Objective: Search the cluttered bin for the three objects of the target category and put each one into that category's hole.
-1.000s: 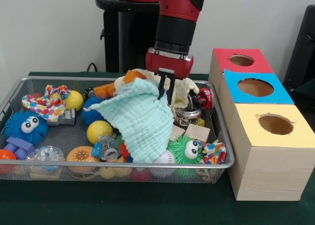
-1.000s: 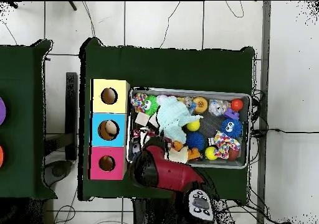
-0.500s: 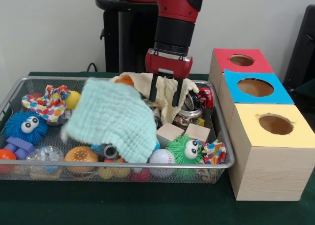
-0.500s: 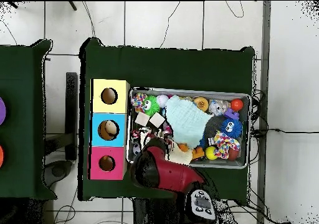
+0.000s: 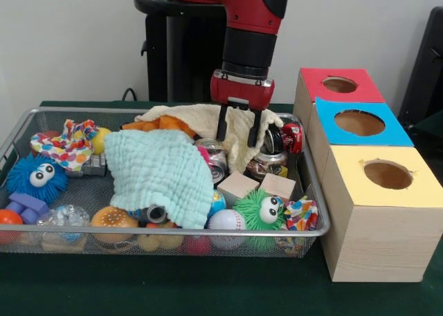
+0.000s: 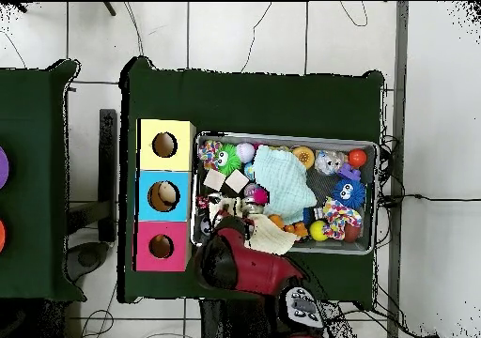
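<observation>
Pale wall (image 5: 69, 39), white tiled floor (image 6: 244, 34)

You had the cloth (image 5: 163, 174) lying on toys in the bin (image 5: 14, 133), boxes (image 5: 377, 191) standing beside it.

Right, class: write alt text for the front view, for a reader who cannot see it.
A red and black robot arm's open claw hangs over a wire mesh bin crammed with toys, above a cream cloth and beside a crumpled mint-green cloth. Right of the bin stand three wooden boxes with round holes, topped red, blue and yellow.
</observation>
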